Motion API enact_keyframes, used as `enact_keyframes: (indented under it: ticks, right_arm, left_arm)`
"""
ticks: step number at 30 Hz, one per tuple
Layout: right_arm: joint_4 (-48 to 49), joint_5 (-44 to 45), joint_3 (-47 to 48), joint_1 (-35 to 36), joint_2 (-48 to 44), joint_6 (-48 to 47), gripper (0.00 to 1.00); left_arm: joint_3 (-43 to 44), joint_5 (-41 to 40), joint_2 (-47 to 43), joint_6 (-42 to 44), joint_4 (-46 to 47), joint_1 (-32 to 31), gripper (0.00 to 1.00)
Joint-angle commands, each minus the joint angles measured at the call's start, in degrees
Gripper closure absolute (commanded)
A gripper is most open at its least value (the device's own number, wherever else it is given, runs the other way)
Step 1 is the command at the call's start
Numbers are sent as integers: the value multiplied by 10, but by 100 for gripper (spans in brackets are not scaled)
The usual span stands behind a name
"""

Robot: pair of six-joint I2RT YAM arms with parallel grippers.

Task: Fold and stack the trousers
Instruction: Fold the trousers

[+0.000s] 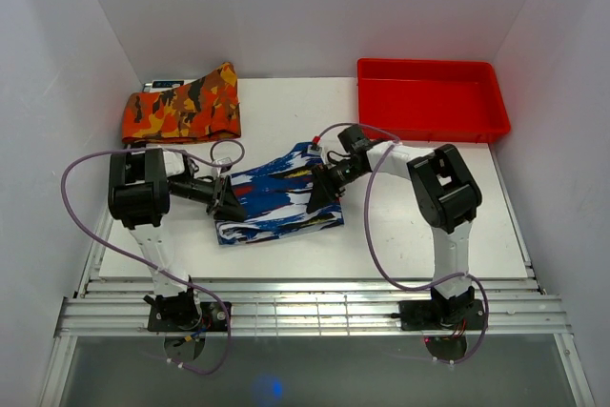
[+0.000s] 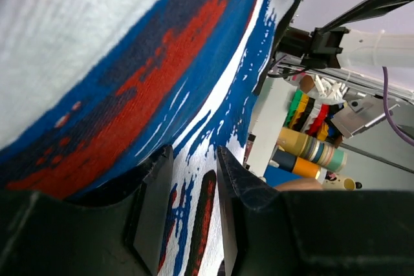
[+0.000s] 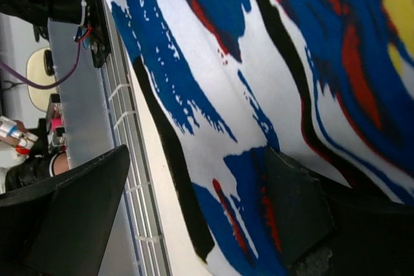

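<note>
As they lie folded into a compact, slightly skewed rectangle near the middle of the white table [image 1: 410,226], the trousers [image 1: 276,205] show their blue and white brushstroke print with red streaks, black strokes and a patch of yellow. At the bundle's left edge sits the left gripper [image 1: 227,199]. In the left wrist view its two black fingers [image 2: 152,205] stand close together, with printed cloth showing in the narrow gap and rising close past the lens, but whether they actually pinch the fabric I cannot tell. On the bundle's right part sits the right gripper [image 1: 319,193], reaching in from the right. Its wrist view shows the fingers [image 3: 297,211] spread wide and released, one over the cloth and the other out past the cloth's edge above the slatted rail [image 3: 129,127] of the table. Beyond the trousers, at the table's far left corner, lies a folded orange camouflage garment [image 1: 181,110], well apart from them. At the far right stands a red tray [image 1: 429,132], also well apart from the trousers. Purple cables [image 1: 71,178] loop from both arms down to their bases.
</note>
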Motion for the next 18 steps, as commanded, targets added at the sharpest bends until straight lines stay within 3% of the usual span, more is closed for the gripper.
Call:
enact_keyframes:
  ticks: [1,4,8,13,16,18]
  right_arm:
    - [66,62,-86,-32,-31,75,10]
    - [116,99,-158,-55,-64,118,10]
    - [117,118,-167,-65,-96,100,10]
    - [10,130,-51,-65,-146,-18,8]
    - [-38,174,16,-64,-187,-75,7]
    - [-80,201,50,-65,-218,-103,7]
  left_arm:
    - [12,-123,13,-35,45,22,55]
    - [59,-130,22,-60,107,26,52]
    - [145,-92,29,-70,141,17,47]
    - [206,-43,-16,-61,130,16,41]
    - [201,-13,-88,-69,127,26,36]
    - [188,14,-142,-93,121,37,25]
